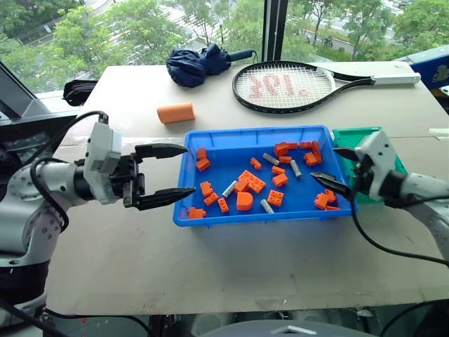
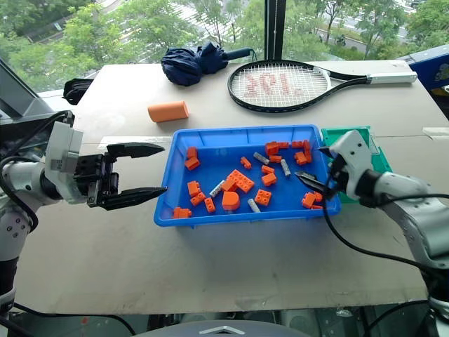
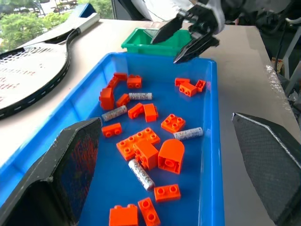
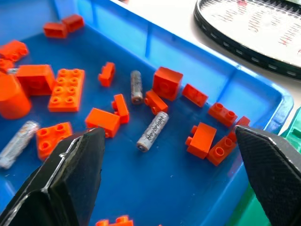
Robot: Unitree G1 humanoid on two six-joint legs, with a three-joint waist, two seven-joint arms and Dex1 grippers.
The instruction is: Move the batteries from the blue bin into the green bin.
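Pale beige table (image 1: 210, 281) set against tall windows; green trees outside. At the far edge of the table: a folded navy umbrella (image 1: 200, 64) and a black-framed tennis racket (image 1: 284, 86) with a red pattern on its strings, not legible. An orange cylinder (image 1: 175, 112) lies behind the tray.

Blue bin (image 1: 242, 219) sits mid-table, toward the right edge. Four batteries (image 1: 230, 188) show among the orange blocks (image 1: 250, 181); one carries dark print along its side (image 4: 153, 131). Green bin (image 1: 351, 135) touches the tray's right side.

Left gripper (image 1: 167, 172) hangs just outside the tray's left rim, jaws wide apart, nothing in them. Right gripper (image 1: 335, 168) over the tray's right end, jaws spread, empty.
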